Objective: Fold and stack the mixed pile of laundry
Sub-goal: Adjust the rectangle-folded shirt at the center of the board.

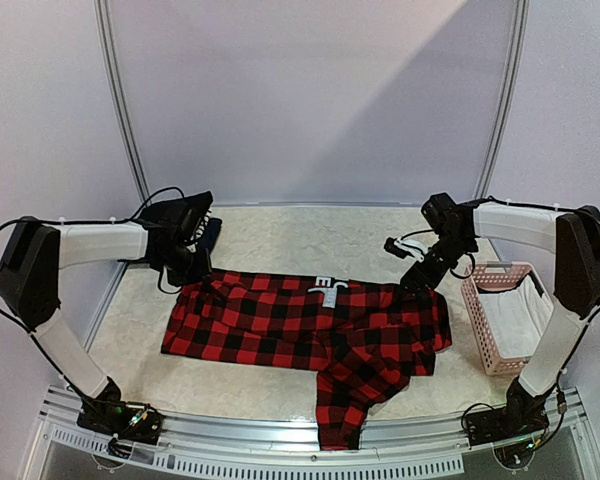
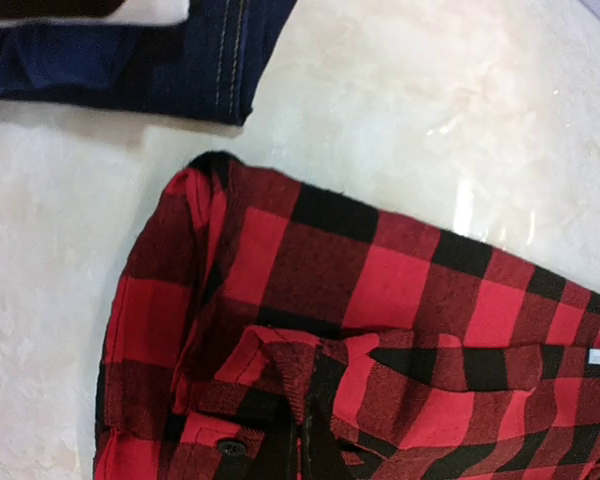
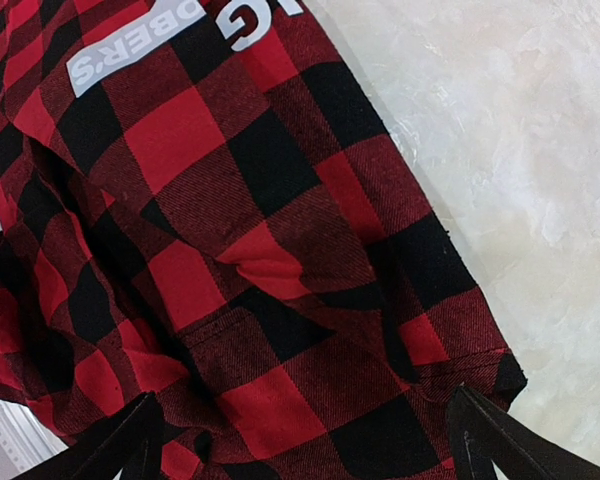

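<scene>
Plaid flannel shirt [image 1: 310, 330]: lies spread across the table between the two grippers. One sleeve trails away from both of them, over the table's near edge.
Shirt's white label [image 1: 328, 290]: on the cloth between the grippers, nearer the right one; in the right wrist view it sits beyond the fingers.
Left gripper [image 1: 195, 268]: closed at the shirt's far left corner. A pucker of plaid rises into it in its wrist view, so it looks pinched on the cloth.
Right gripper [image 1: 412, 282]: jaws wide apart over the shirt's far right edge, with one dark finger [image 3: 120, 445] on each side of the plaid. I cannot tell whether they touch it.
Navy folded clothes [image 2: 180, 60]: just beyond the left gripper, apart from the shirt, with a white piece on top.
Pink basket [image 1: 478, 318]: to the outer side of the right gripper, with white cloth [image 1: 525, 310] inside.
Table [image 1: 280, 235]: pale and marbled, under both grippers.
</scene>
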`<state>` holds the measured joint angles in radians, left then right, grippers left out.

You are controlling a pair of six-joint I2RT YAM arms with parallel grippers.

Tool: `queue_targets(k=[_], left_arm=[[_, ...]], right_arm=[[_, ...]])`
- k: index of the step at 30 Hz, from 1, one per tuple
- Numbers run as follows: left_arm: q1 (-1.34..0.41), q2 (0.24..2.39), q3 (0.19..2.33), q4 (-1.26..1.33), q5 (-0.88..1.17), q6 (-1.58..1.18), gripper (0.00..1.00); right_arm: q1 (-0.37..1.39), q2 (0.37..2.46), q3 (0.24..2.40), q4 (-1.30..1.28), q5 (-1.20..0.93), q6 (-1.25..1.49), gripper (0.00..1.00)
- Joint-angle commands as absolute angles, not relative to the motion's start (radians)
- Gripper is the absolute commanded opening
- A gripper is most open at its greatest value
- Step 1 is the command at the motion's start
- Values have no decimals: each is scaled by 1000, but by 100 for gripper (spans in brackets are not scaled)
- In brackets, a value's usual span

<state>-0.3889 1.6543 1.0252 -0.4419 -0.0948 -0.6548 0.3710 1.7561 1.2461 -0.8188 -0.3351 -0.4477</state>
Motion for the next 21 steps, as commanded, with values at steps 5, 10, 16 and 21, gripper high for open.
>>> queue_targets(k=[5,10,16,21], left_arm=[[-382,1645,1117,-414,-111,-557,0],[-381,1691,1190,-409,-120,-516,0],[-369,1805,1291,-464,-128,-501,0],[-367,1887,1336,-504,-161,-504,0]], right_arm=[[357,1762,1238,-791,-328,-448,99],[353,1768,1237,-792,-328,-448,99],[350,1770,1235,-795,-328,-449,99],[350,1773,1238,-793,-330,-449,99]])
